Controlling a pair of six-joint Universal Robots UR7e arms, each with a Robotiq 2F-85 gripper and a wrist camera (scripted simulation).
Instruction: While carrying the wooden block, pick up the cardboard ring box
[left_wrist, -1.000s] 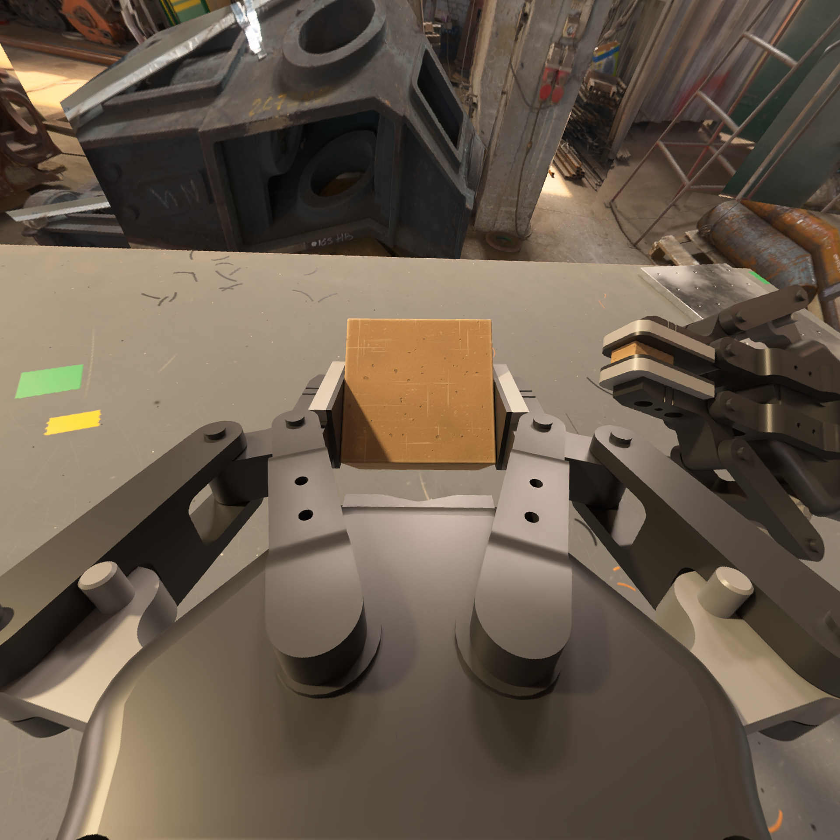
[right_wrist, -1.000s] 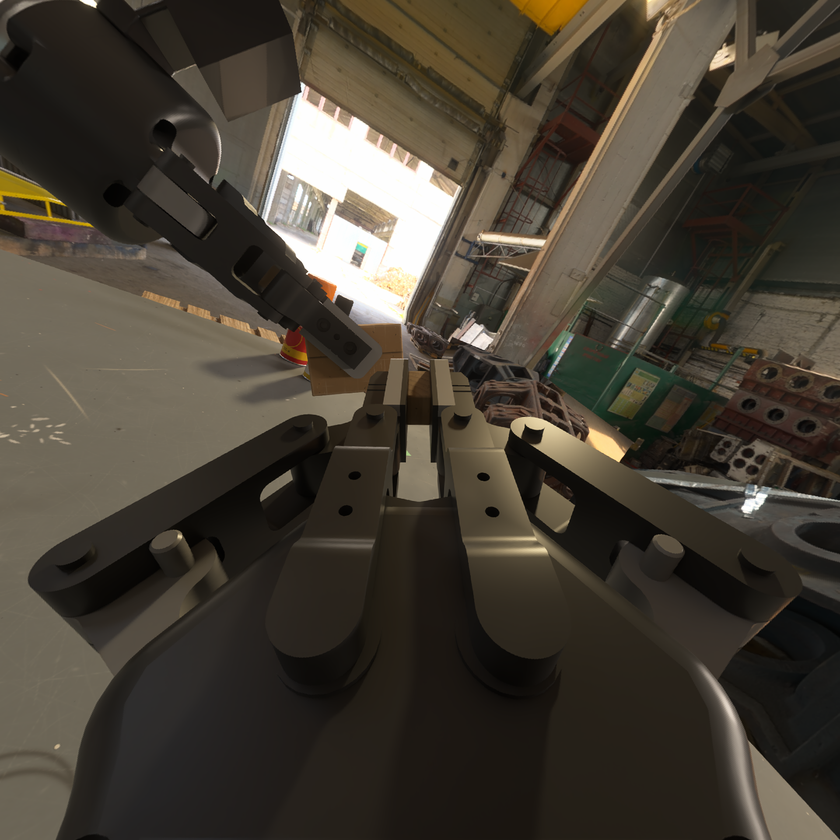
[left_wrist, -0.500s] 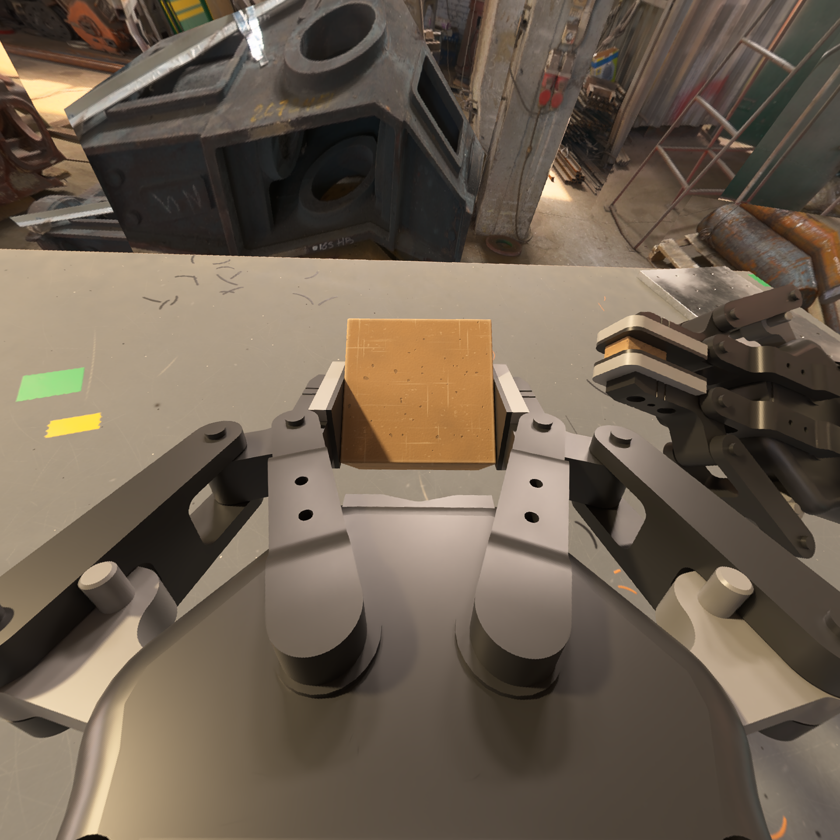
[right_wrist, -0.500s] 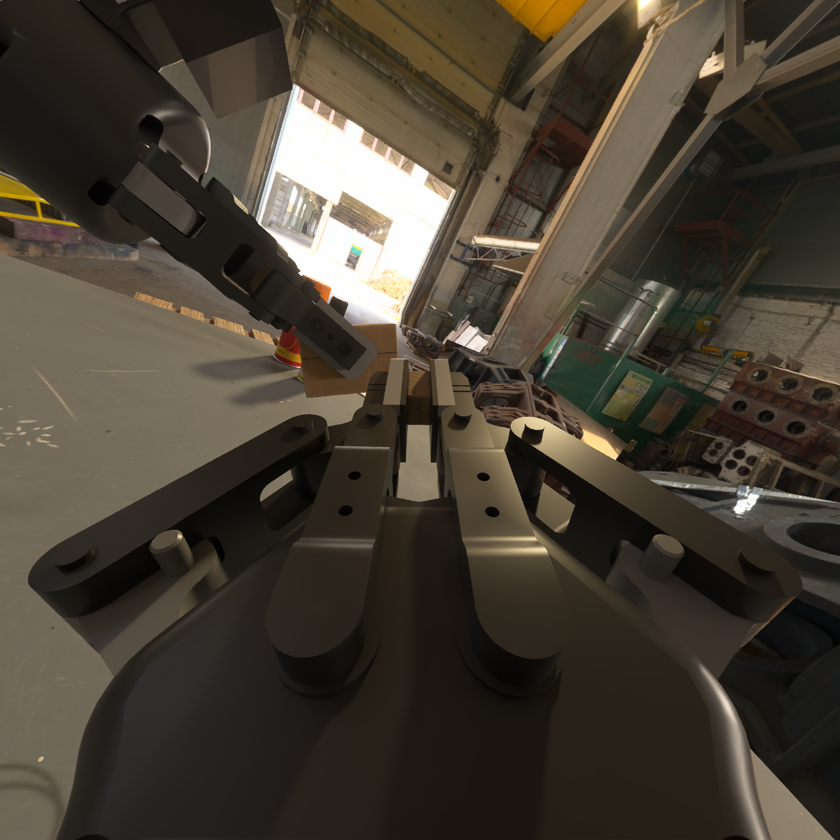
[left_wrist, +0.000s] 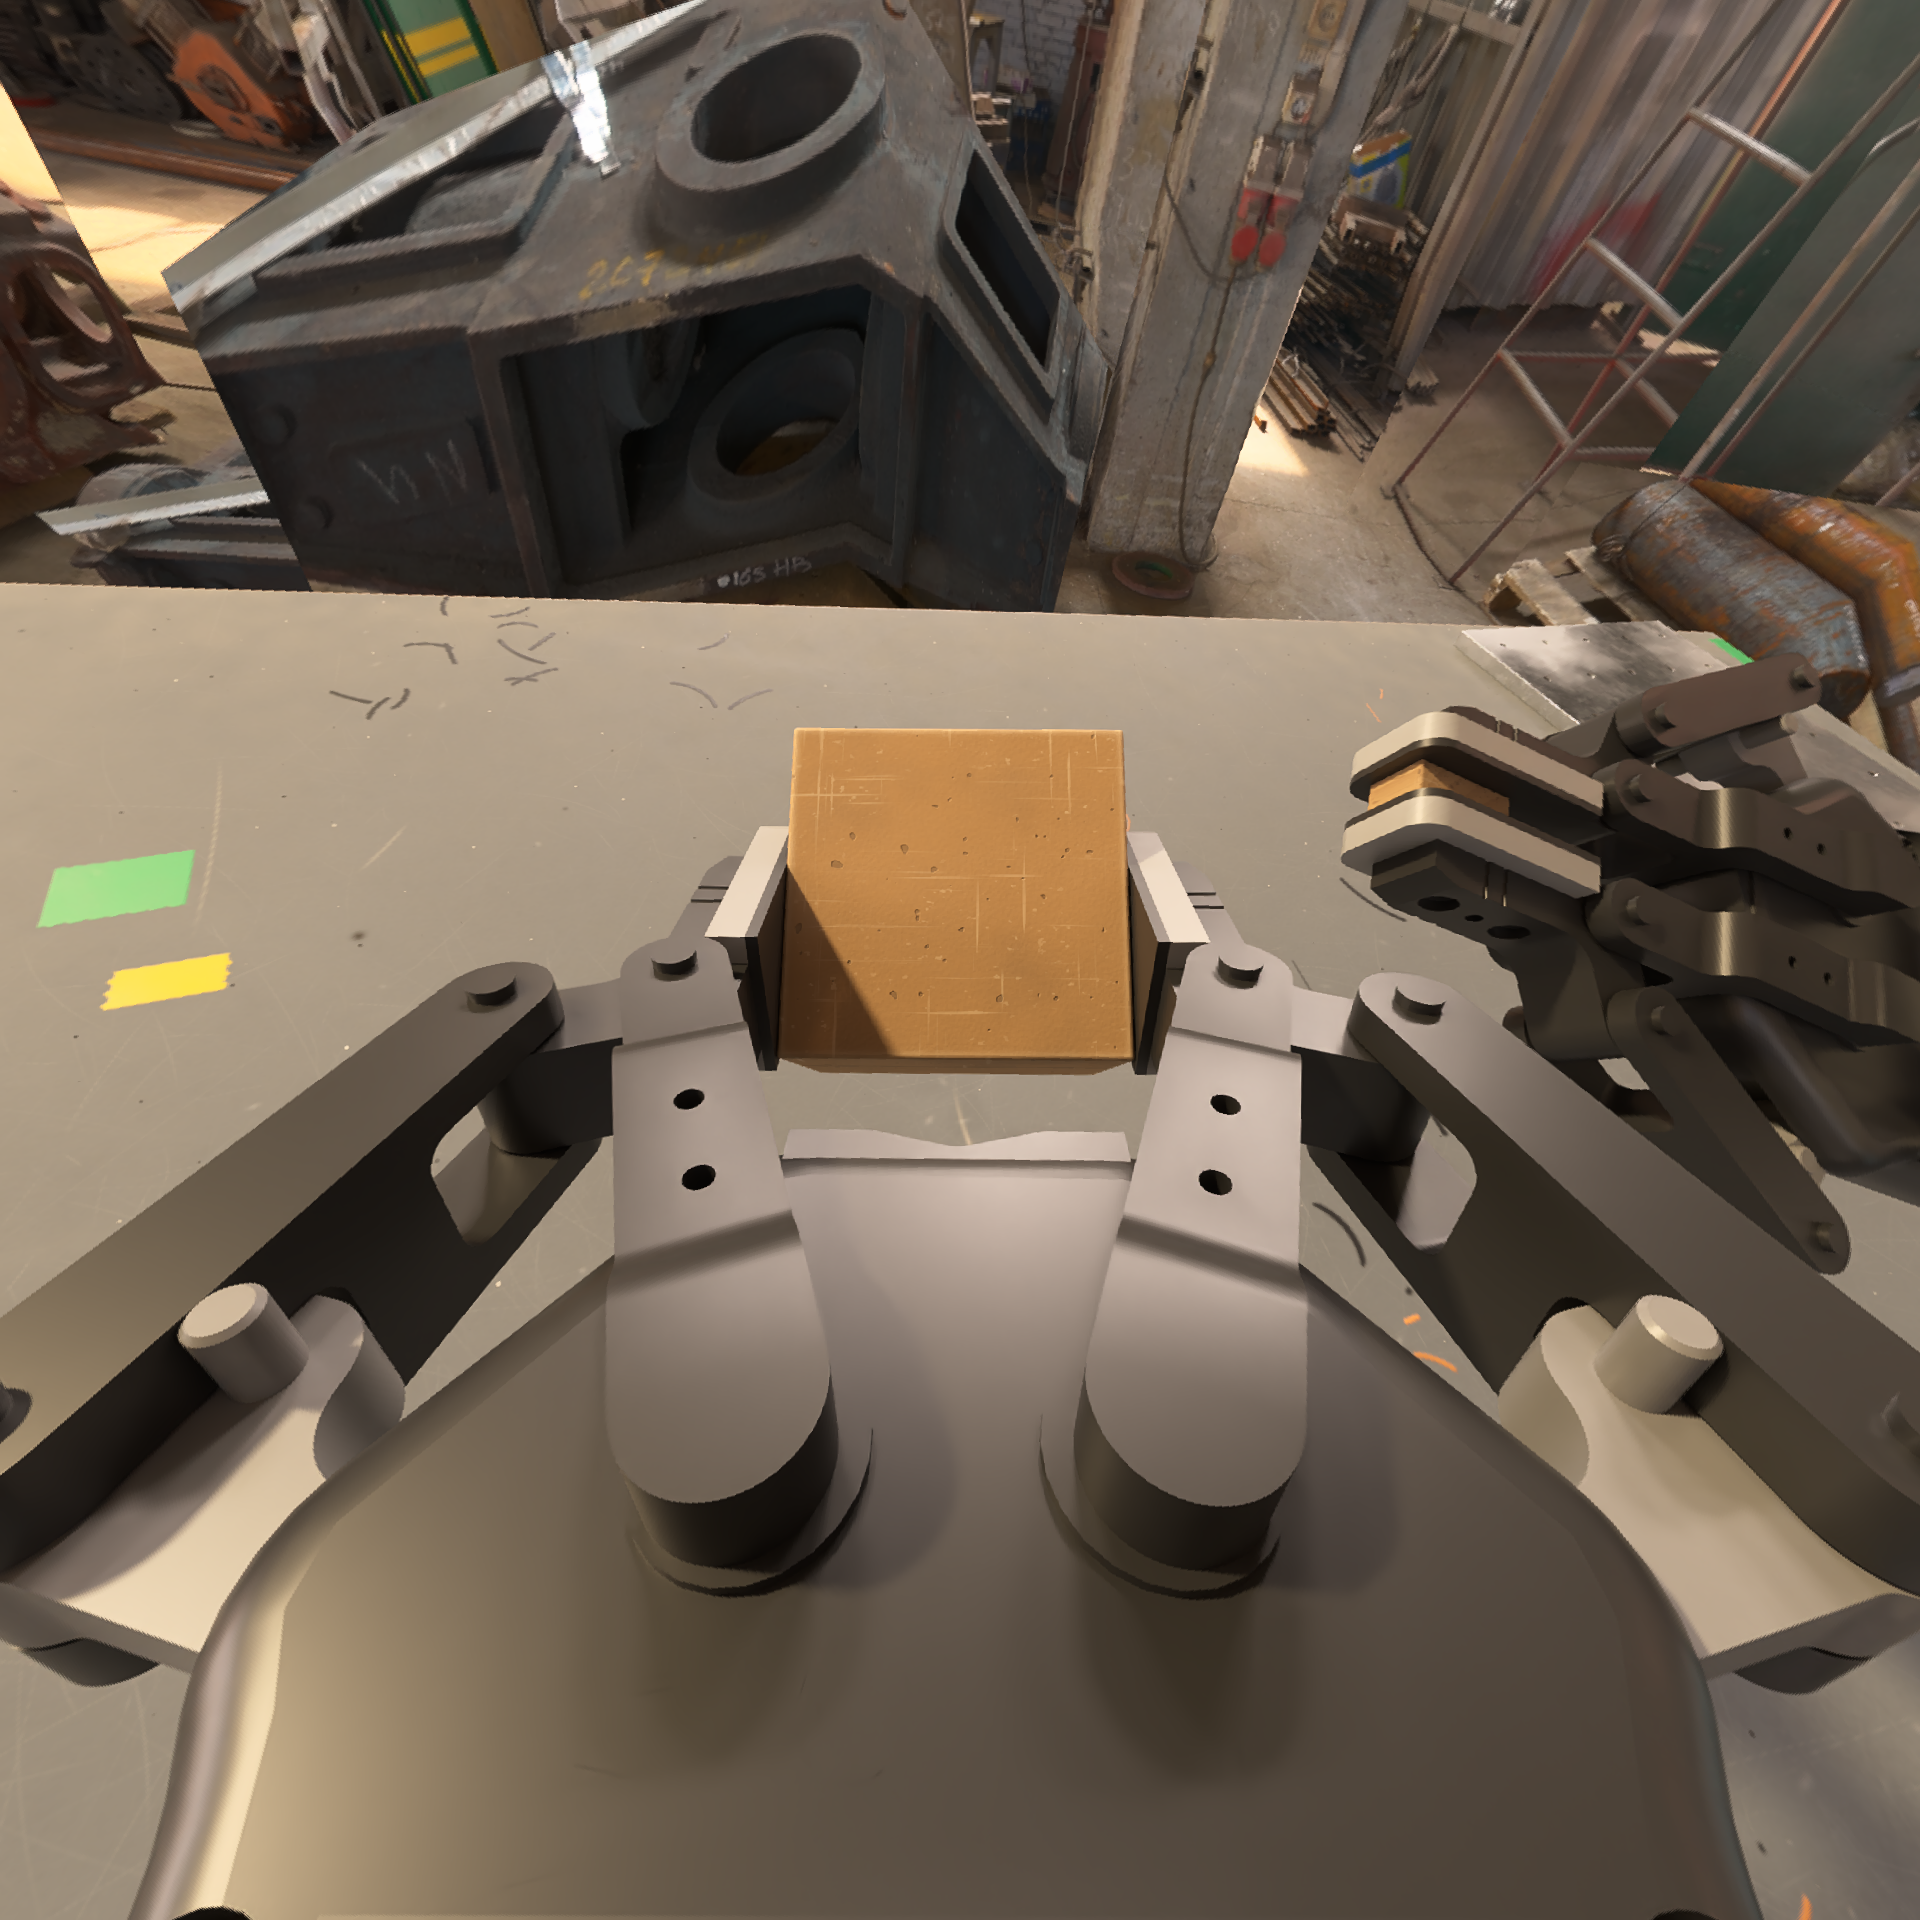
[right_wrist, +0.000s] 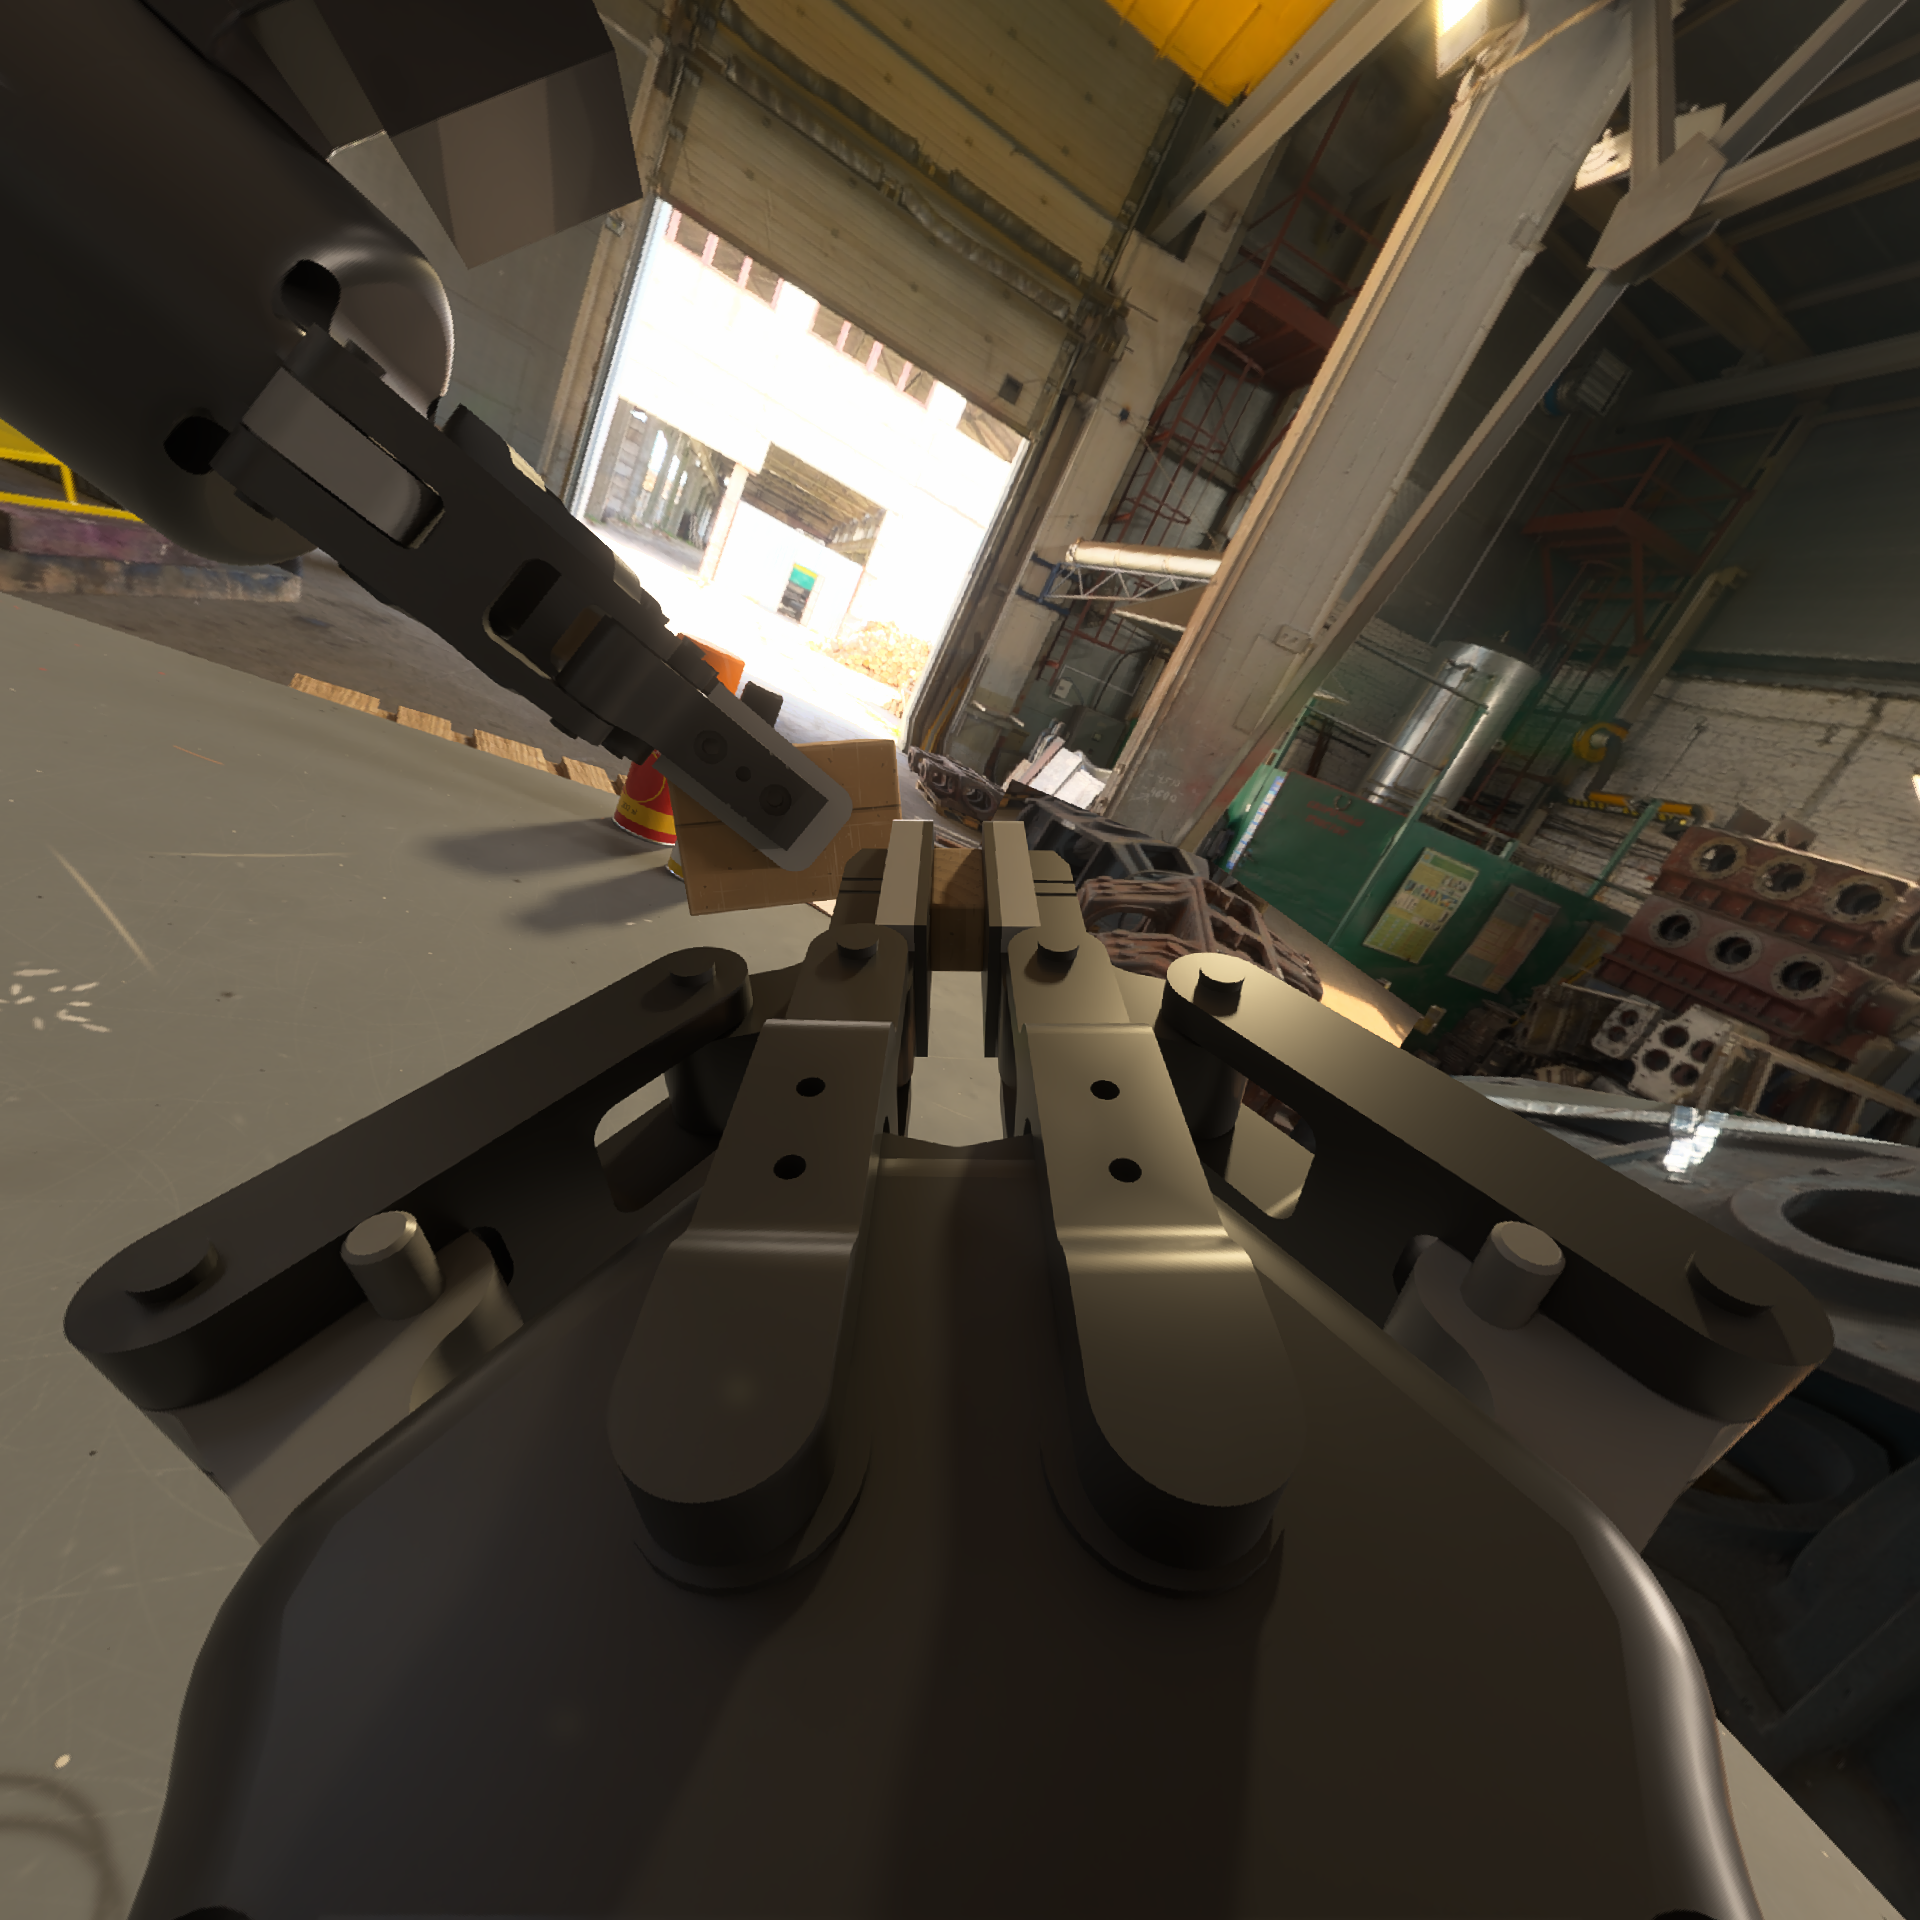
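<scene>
1. Left pincer (left_wrist: 958, 940) is clamped on the cardboard ring box (left_wrist: 958, 894), its two pads flat against the sides.
2. The box hangs clear above the grey bench (left_wrist: 416, 790).
3. Right pincer (right_wrist: 951, 883) is squeezed onto the small wooden block (right_wrist: 956, 912), also held off the bench.
4. Both things look carried together, so the pick-up seems all but finished; only a steady hold remains.

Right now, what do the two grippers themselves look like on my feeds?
Both match: the left gripper and right gripper are dark grey metal, with a rounded palm housing, slotted outer links on round pins, two small holes per finger, and lighter flat grey pads. No cables or markings show.
</scene>
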